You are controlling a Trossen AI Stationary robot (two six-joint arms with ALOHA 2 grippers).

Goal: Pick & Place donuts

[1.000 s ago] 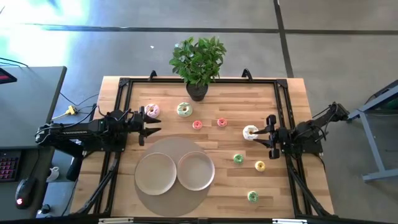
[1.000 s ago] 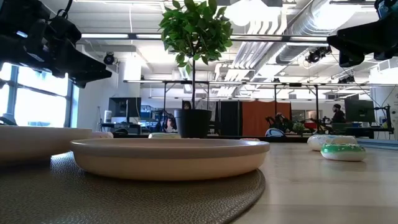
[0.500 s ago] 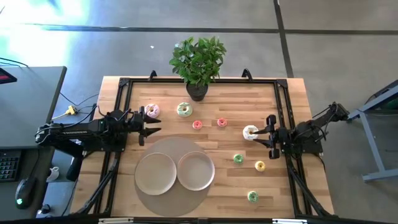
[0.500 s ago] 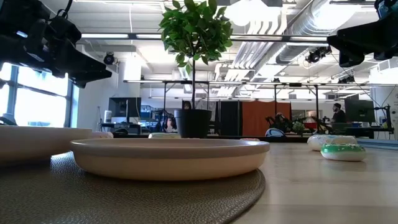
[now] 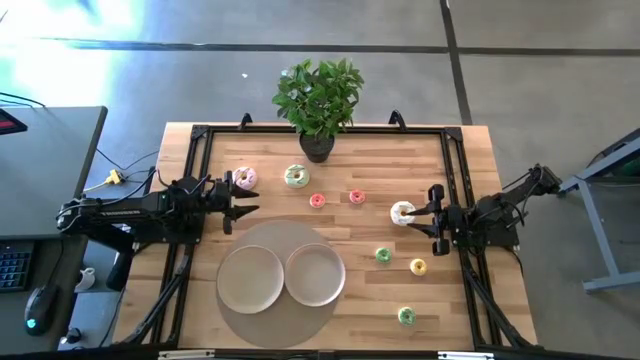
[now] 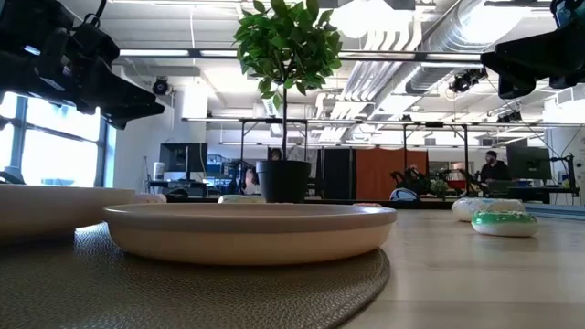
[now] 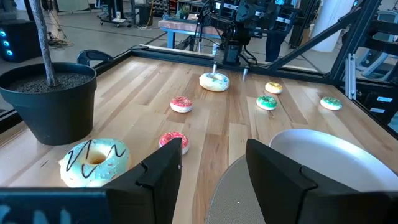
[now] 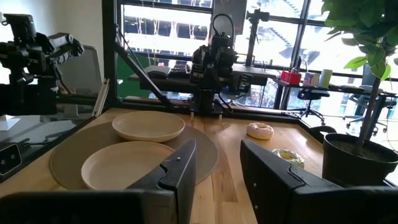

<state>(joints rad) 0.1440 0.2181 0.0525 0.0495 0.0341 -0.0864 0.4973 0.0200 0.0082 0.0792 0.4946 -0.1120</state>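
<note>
Nothing is held yet: the left gripper (image 5: 236,206) hovers partly open and empty over the table's left side, just beside the pink donut (image 5: 244,178), and the right gripper (image 5: 428,211) hovers likewise parted and empty at the right, with the cream donut (image 5: 402,213) well below its fingertips. The white-green donut (image 5: 296,176) sits near the potted plant (image 5: 318,98), two small pink-red minis (image 5: 318,200) lie mid-table, and a green mini (image 5: 383,255), a yellow one (image 5: 418,266) and another green one (image 5: 406,316) are scattered on the right. Both beige plates (image 5: 316,274) rest on the round mat (image 5: 238,312), bare of donuts. My worry is the cream donut: it is so far below the right fingers that a forward nudge would pass over it rather than straddle it, and the smooth wood would let these rings skid. A careless reach on the left could also brush the plant pot. From table height the grippers are only dark shapes near the top corners, and most donuts are lost behind the near plate; the right wrist camera cannot see the cream donut at all.
</note>
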